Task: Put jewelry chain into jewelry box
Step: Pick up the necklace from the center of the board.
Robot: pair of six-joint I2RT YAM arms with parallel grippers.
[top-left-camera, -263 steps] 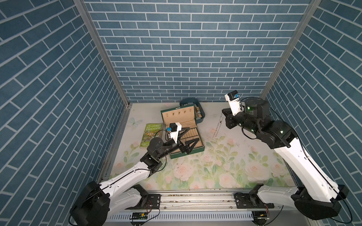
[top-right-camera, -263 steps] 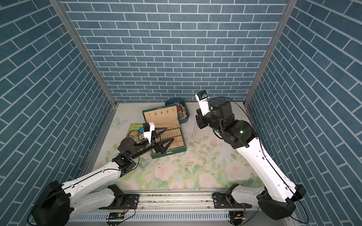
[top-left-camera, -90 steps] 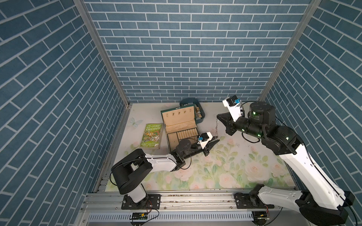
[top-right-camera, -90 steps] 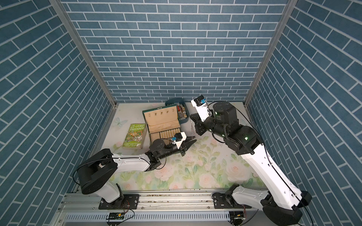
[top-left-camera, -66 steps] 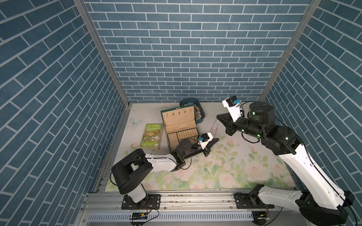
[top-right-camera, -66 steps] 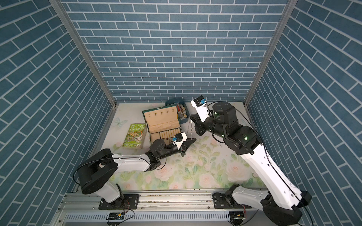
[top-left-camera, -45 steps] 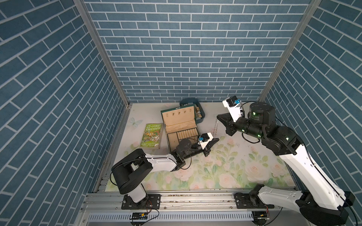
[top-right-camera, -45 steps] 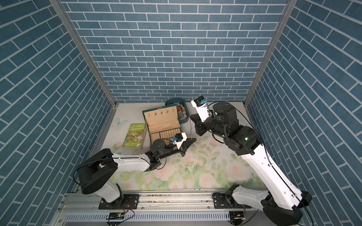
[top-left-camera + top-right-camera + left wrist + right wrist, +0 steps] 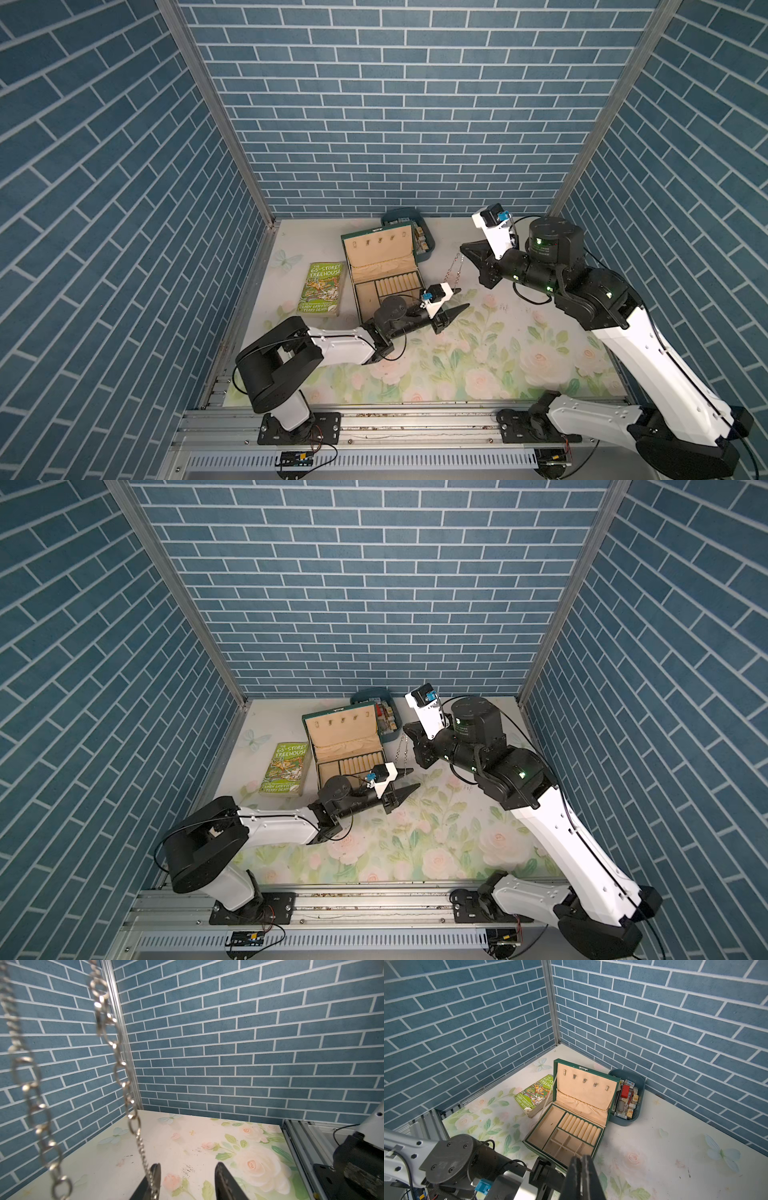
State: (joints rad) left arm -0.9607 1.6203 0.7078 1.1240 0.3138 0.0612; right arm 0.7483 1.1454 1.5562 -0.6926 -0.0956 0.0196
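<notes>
Jewelry chain (image 9: 453,270) hung beside open jewelry box (image 9: 384,272)

A floral-printed tabletop (image 9: 498,353) is enclosed by blue brick-patterned walls (image 9: 395,104). The dark green jewelry box is set toward the far left of the tabletop with its lid raised. Its beige lining, lid hooks, ring rolls and small square compartments are shown plainly in the right wrist view (image 9: 571,1126). A green paperback book (image 9: 322,286) is laid just beside the box on its left. A blue-grey tub (image 9: 401,212) filled with small items is tucked behind the lid's right corner.

The right gripper (image 9: 462,248) is raised above the table to the right of the box. Its jaws are pressed together on the top of the metal link chain, which is draped down from them in two strands. The left gripper (image 9: 461,299) is held low, near the box's front right corner and under the chain. Its jaws are parted with a clear gap, and nothing is clamped between them. In the left wrist view the thin lower end of one strand (image 9: 122,1068) is laid against one finger (image 9: 159,1178). The chain is suspended in the air between both grippers, outside the box.
</notes>
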